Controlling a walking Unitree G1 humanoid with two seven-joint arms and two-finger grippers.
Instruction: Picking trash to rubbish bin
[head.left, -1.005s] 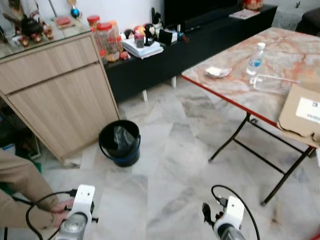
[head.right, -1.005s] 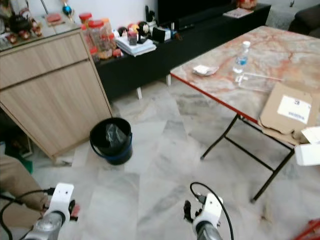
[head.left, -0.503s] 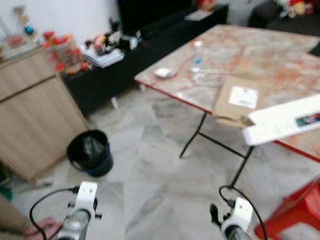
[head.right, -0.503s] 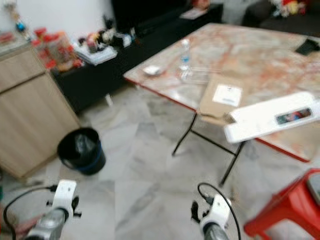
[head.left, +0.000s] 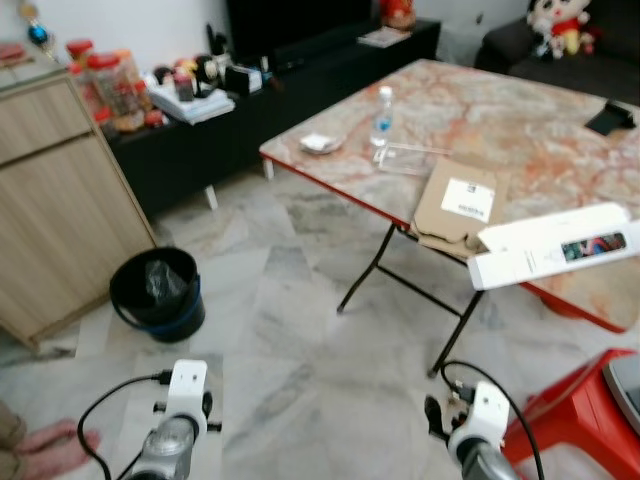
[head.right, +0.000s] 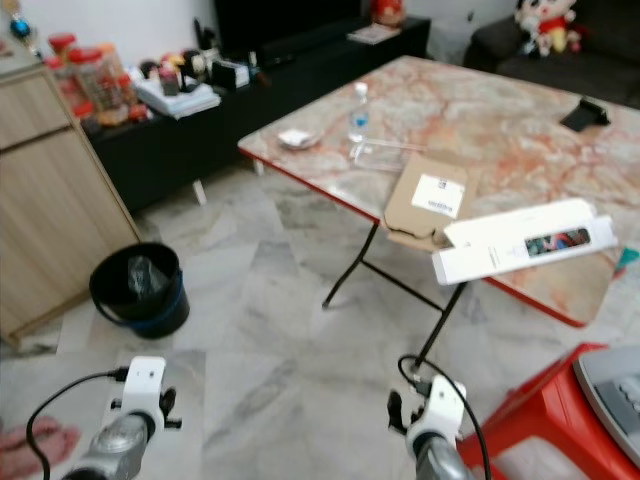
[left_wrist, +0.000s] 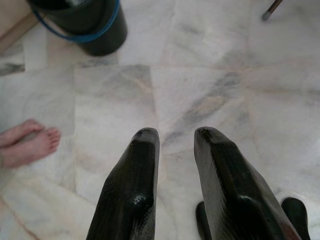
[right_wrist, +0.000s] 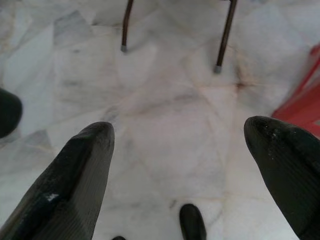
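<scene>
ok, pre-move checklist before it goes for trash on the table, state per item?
1. Rubbish bin located: ok, black, on the floor by the wooden cabinet, dark liner inside.
2. Candidate trash located: ok, cardboard box, long white box overhanging the table edge, plastic bottle.
3. Left gripper empty: ok, fingers slightly apart, holding nothing.
4. Right gripper empty and open: ok, fingers wide apart over bare floor.
5. Path clear: not ok, a person's foot near the left gripper, red stool beside the right arm.
6. Within reach of the table: cannot tell.
</scene>
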